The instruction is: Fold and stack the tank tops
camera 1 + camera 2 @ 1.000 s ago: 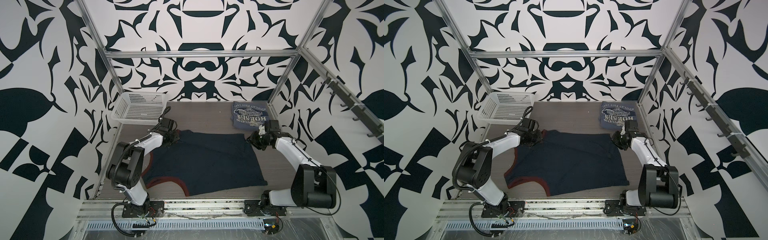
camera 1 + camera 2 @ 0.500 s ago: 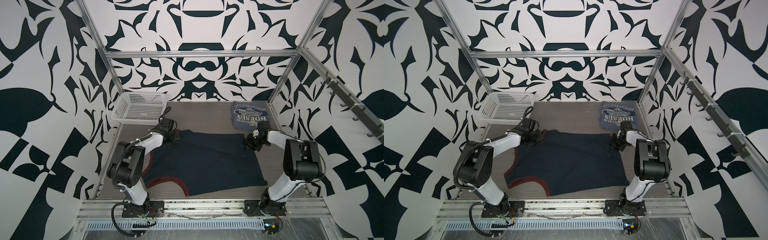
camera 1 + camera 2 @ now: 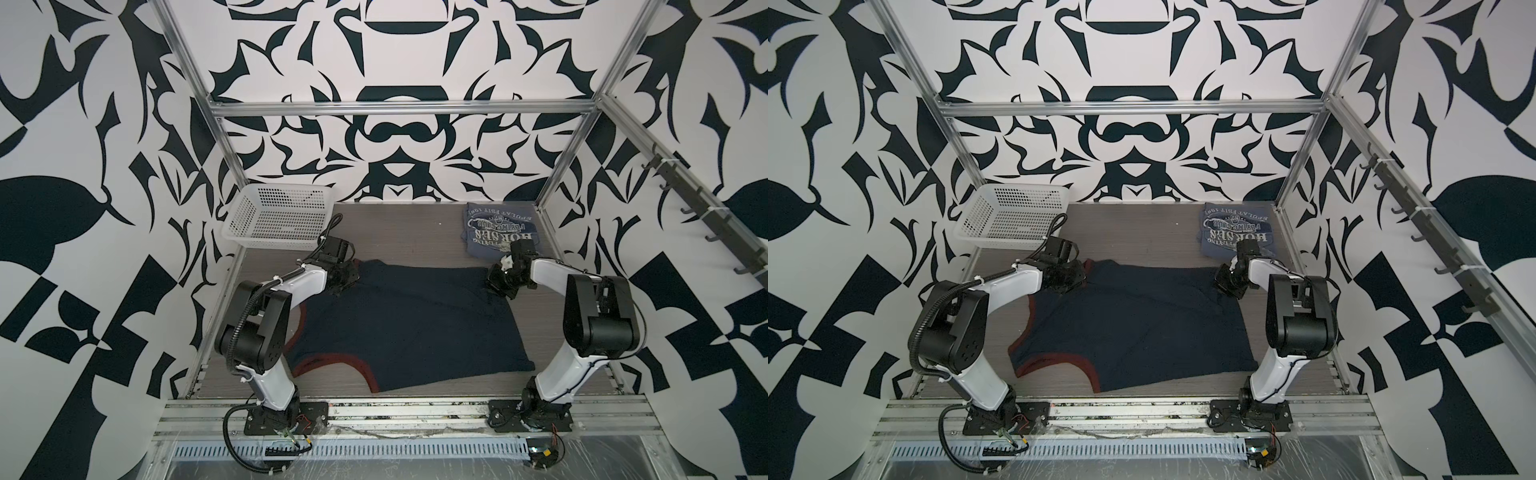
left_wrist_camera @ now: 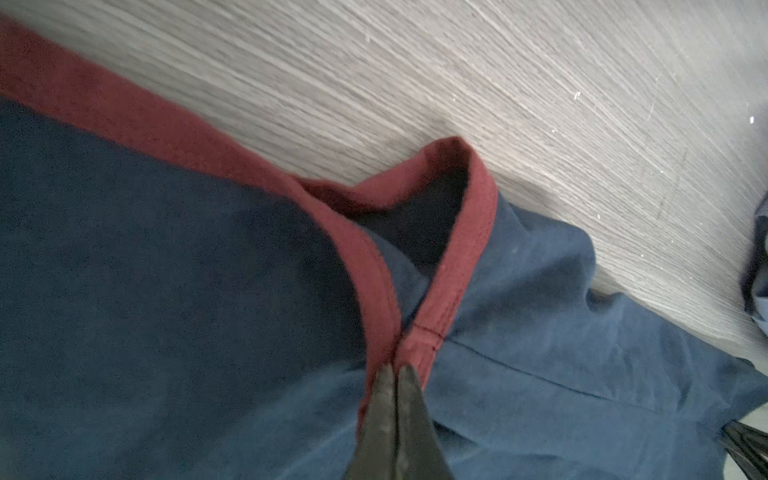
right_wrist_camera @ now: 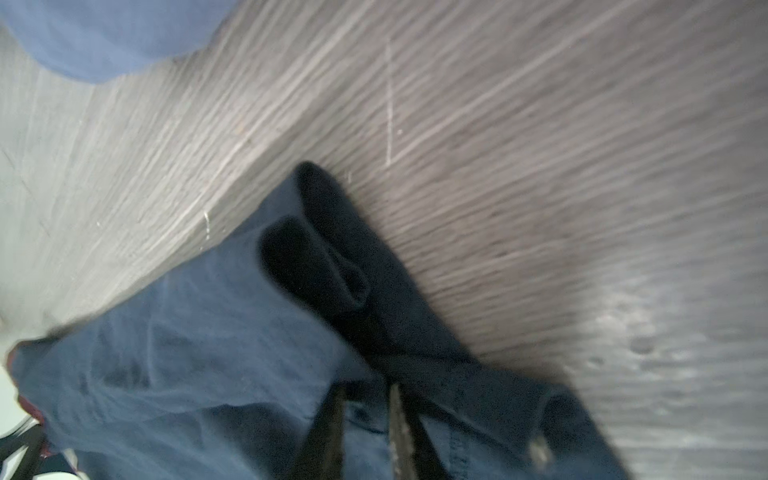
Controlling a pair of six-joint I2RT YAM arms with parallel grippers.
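Holds the navy tank top (image 3: 407,324), spread mid-table, by its far corners, likely for folding: left gripper (image 4: 397,370) clamped shut on red trim (image 4: 463,257); right gripper (image 5: 366,390) narrowly parted astride the hem, grip uncertain. Grey-blue printed tank top (image 3: 498,232) lying folded at far right.
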